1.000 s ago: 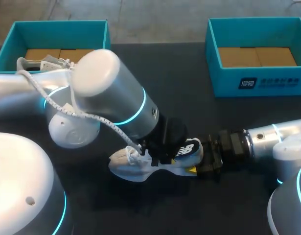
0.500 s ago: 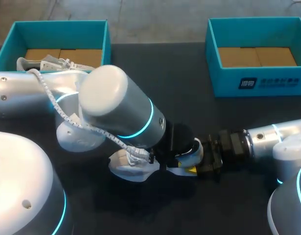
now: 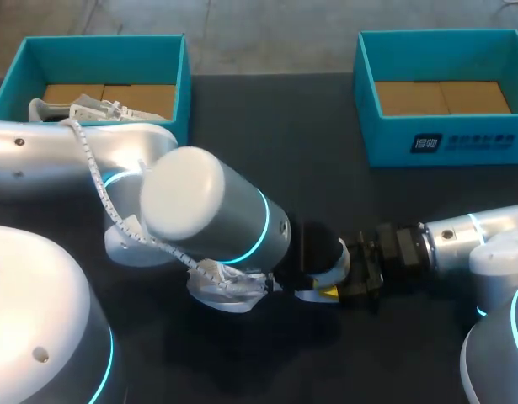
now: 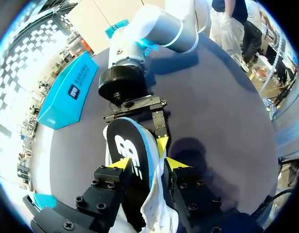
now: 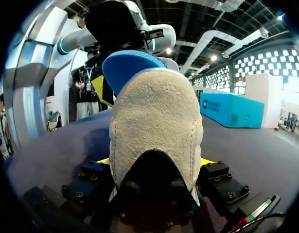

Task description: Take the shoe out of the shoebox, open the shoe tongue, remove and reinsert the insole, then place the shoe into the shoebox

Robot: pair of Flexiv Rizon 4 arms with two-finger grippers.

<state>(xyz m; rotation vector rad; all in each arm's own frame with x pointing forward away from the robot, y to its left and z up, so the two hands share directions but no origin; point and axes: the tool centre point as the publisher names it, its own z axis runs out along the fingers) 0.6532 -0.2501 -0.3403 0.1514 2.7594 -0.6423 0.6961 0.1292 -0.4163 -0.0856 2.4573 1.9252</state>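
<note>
Shoe [image 5: 156, 121] sits clamped in right jaws (left arm [image 3: 200, 210] mostly hides it overhead).

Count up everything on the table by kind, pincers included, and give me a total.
Teal shoeboxes: 2
Shoes: 2, one held between the pincers, one in the left box
Insole: 1
Pincers: 2, left pincer and right pincer
Total: 7

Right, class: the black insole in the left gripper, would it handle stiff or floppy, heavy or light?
Probably light: the insole looks thin, black face over a blue edge. It extends past the left gripper without drooping, so likely springy, not limp. The shoe, held at its heel by the right gripper, may drag on it.
</note>
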